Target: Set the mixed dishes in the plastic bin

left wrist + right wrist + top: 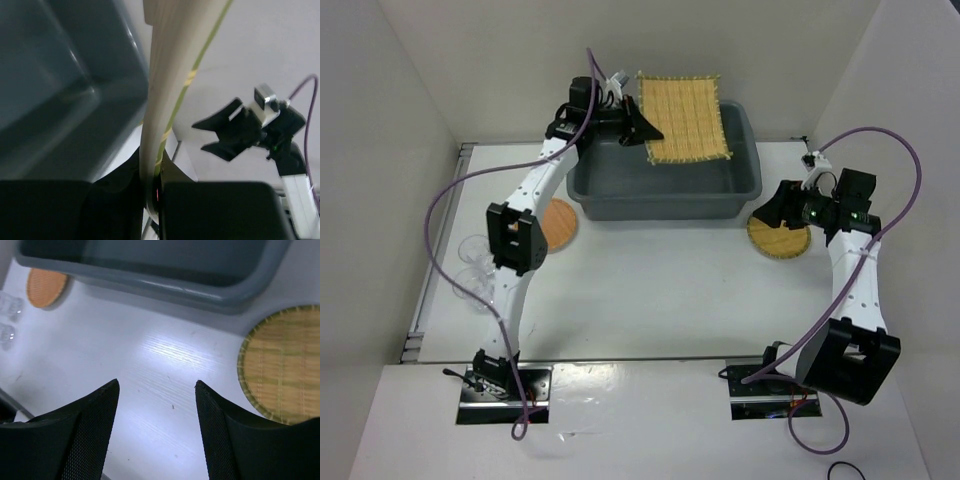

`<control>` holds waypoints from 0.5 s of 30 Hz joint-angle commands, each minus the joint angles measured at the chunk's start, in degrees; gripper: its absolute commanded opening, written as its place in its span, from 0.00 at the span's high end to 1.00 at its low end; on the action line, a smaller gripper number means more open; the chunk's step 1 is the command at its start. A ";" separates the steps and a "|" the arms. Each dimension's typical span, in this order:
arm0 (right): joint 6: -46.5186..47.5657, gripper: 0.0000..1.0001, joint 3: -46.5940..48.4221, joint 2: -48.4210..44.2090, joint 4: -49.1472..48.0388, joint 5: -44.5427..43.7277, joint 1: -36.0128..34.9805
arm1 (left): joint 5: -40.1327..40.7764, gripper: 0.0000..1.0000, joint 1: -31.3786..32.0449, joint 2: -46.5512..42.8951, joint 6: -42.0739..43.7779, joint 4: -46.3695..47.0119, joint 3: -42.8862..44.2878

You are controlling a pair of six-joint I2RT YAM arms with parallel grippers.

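The left gripper (645, 128) is clenching one edge of the square yellow bamboo mat (686, 118). The mat is reaching out ahead of the jaws, raised and tilted over the far part of the plastic bin (752, 182). From the wrist, the mat is showing edge-on, pinched between the dark fingers (215, 210), with the bin's grey wall off to one side. The far edge of the mat appears to be overhanging the bin's far rim. The release will probably go best if the arm first draws the mat back toward the middle of the tub, flattens it and brings it low. Opened from this height and angle, the stiff sheet could catch the rim and end up propped against it or slide out. The right gripper (775, 207) is hovering over the table with its jaws spread and nothing between them. The round yellow woven mat (285, 365) is lying flat just outside one finger, not in the gap, so that arm will need to shift sideways before it can close on the mat. The round orange-brown disc (560, 225) and the two small clear glass cups (472, 258) are sitting on the table well off to the other side of those jaws, beside the left arm.
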State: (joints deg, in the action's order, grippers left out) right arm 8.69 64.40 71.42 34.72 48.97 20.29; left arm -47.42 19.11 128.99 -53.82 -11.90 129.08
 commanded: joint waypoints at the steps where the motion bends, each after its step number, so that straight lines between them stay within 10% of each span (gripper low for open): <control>1: 1.76 0.32 -3.05 -3.82 0.35 -8.79 0.36 | -3.73 1.00 0.05 16.38 1.26 -12.85 26.50; 3: 1.77 0.32 -1.23 -4.36 0.96 -11.96 0.36 | -4.44 1.00 -0.91 31.06 -4.85 -12.92 49.40; 5: 1.77 0.32 -1.73 -4.97 0.96 -11.97 0.98 | -9.72 1.00 -0.92 34.73 -14.08 -8.93 50.78; 15: 2.39 0.27 -5.34 -6.82 -0.18 -9.16 6.33 | -7.16 1.00 -0.39 42.83 -8.67 -16.14 50.40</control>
State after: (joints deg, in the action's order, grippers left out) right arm 10.22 59.53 66.11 35.99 39.24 25.28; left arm -51.24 18.33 173.62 -63.24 -31.42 175.09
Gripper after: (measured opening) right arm 0.730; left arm 0.146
